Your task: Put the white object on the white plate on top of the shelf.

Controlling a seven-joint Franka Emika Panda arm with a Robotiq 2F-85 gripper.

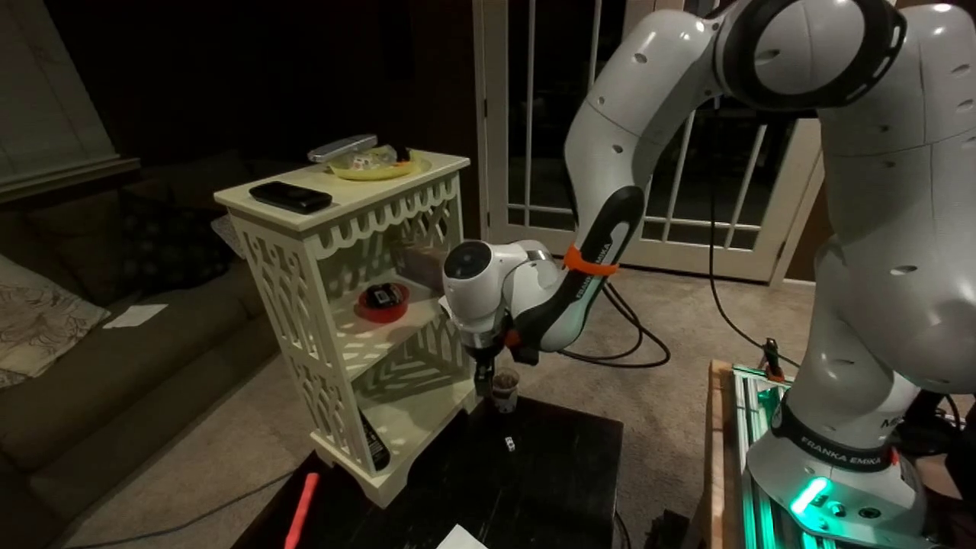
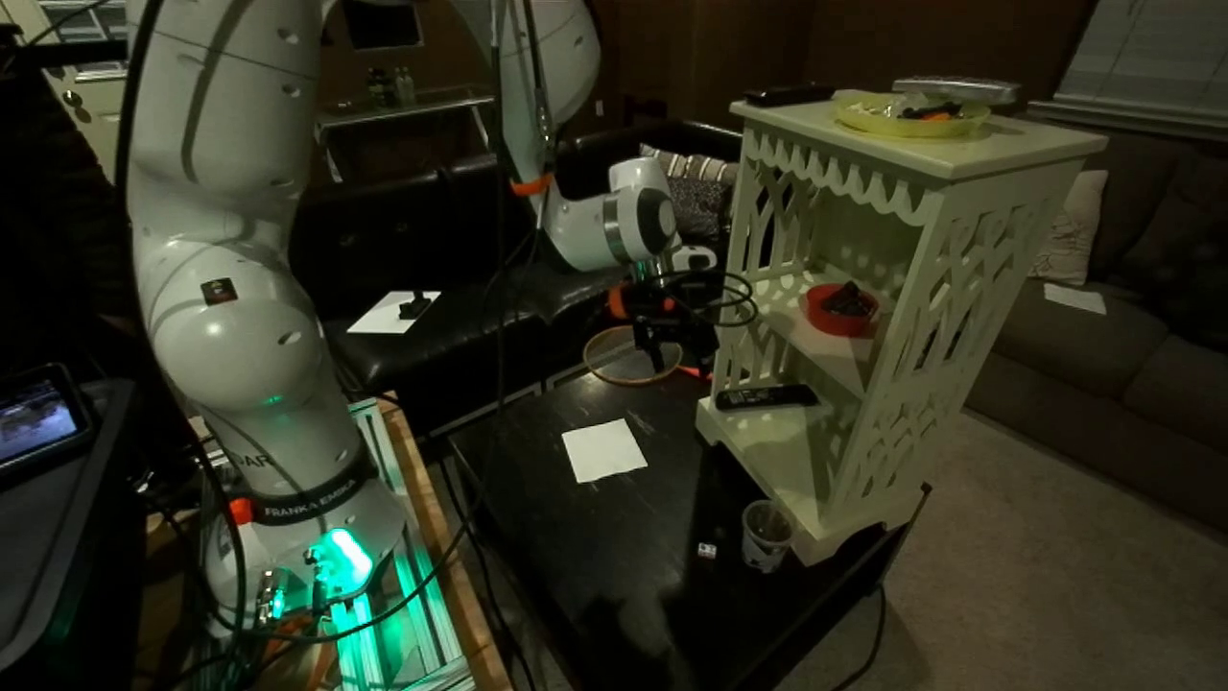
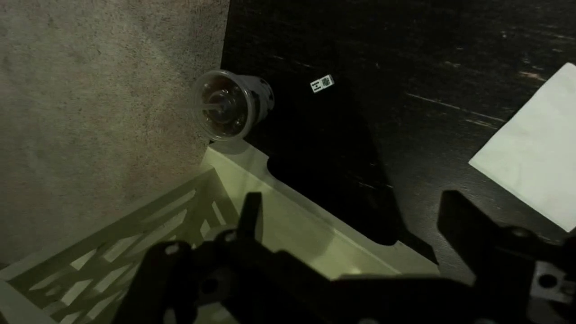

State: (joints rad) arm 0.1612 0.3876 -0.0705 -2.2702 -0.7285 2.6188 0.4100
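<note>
The small white object (image 1: 510, 443) lies on the dark table in front of the shelf. It has dark markings and looks blocky; it also shows in an exterior view (image 2: 707, 550) and the wrist view (image 3: 322, 83). The pale yellowish plate (image 1: 374, 172) sits on top of the cream shelf (image 1: 408, 415), with several small items on it. The plate also shows in an exterior view (image 2: 911, 126). My gripper (image 3: 353, 209) is open and empty. It points down close to the shelf's open front, above the lower board's edge, away from the white object.
A clear cup (image 3: 225, 108) stands by the shelf's corner, near the white object. A black slab (image 1: 290, 197) and a silver box (image 2: 955, 91) lie on the shelf top. A red bowl (image 2: 839, 312), a remote (image 2: 767, 396), white paper (image 2: 604, 451) and a racket (image 2: 633, 357) are nearby.
</note>
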